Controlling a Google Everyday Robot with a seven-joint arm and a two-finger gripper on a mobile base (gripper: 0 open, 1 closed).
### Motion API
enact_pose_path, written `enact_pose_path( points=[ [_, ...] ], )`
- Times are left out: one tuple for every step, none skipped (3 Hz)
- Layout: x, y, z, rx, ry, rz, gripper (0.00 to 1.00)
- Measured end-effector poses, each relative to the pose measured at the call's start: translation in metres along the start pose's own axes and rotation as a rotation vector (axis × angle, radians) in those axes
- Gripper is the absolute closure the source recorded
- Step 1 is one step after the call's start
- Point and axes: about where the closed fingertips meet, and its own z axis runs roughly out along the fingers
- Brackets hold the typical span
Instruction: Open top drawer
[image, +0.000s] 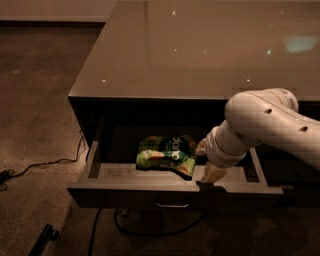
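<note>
The top drawer (125, 196) stands pulled well out from under the counter (200, 55), with its front at 6 o'clock in my view and a small metal handle (172, 204) at the centre of that front. A green bag (167, 152) lies on the grey floor inside, about mid-width. My hand (207, 179) sits at 4 o'clock from the bag, just beside it, pointing down with its tip at the top edge of the drawer front; I cannot tell whether it is clenched or released. The white arm (265, 117) comes in from 3 o'clock. A cable (47, 164) trails over the floor at 9 o'clock
</note>
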Motion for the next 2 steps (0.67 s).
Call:
enact_pose_path(
  points=[
    [0.0083, -0.0056, 0.0066, -0.008, 0.013, 0.022, 0.64],
    [0.0154, -0.0082, 0.0135, -0.02, 0.026, 0.038, 0.88]
  ],
)
